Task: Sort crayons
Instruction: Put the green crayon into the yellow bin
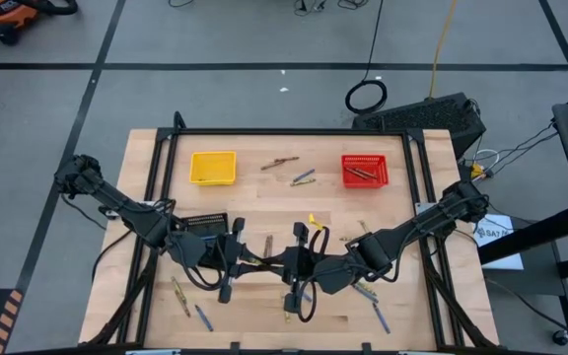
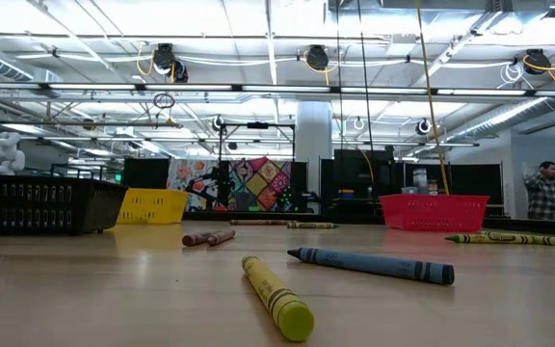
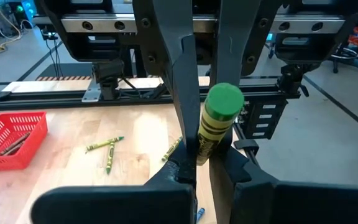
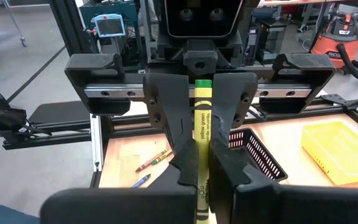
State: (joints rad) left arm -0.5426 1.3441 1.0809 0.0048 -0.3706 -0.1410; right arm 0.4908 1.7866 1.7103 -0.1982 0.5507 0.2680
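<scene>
Left gripper (image 3: 204, 163): closed on the green crayon (image 3: 215, 124), whose blunt end sticks out past the fingers; in the high view it sits toward the right gripper from the black basket (image 1: 201, 223).
Right gripper (image 4: 202, 163): clamped on the same green crayon, seen here by its yellow-green label between the two fingers; it meets the left gripper tip to tip.
Black basket: near the left arm, on the wooden table (image 1: 264, 202).
Yellow basket (image 1: 213, 167): farther back than the black basket.
Red basket (image 1: 365, 171): across the table from the black basket, a few crayons inside.
Loose crayons (image 1: 303, 177): scattered between the yellow and red baskets, more on the near side of the black basket.
Low view: yellow-green crayon (image 2: 276, 296) and blue crayon (image 2: 372, 265) lie close to the camera.
Person (image 2: 546, 191): stands far behind the red basket.
</scene>
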